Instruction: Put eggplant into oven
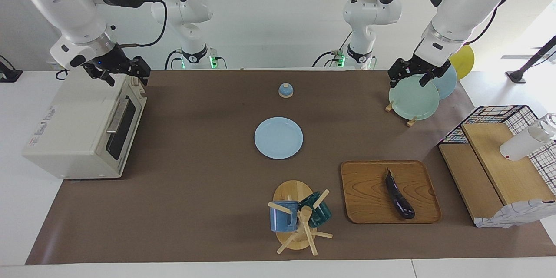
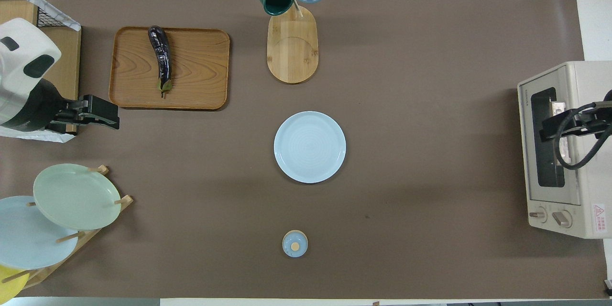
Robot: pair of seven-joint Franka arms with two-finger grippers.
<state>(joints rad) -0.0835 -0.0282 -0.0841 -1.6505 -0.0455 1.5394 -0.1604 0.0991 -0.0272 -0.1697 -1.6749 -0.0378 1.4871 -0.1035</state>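
eggplant (image 1: pixel 399 195) lies untouched on tray (image 1: pixel 389 191) | oven (image 1: pixel 87 126) door closed | right gripper (image 1: pixel 124 71) over oven, left gripper (image 1: pixel 415 76) near plate rack (image 1: pixel 412 97); finger spread unreadable

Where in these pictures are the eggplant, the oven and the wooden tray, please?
eggplant (image 1: pixel 398 195): facing view, middle of its dark body.
oven (image 1: pixel 74 130): facing view, its cream top panel.
wooden tray (image 2: pixel 201 67): overhead view, bare wood beside the eggplant.

The eggplant (image 1: pixel 399 195) has glossy dark skin and lies on a tray (image 1: pixel 369 200) of smooth grained wood. A matt brown sheet covers the table (image 1: pixel 208 160). The oven (image 1: pixel 74 134) is matt cream with a dark glass door and metal handle.
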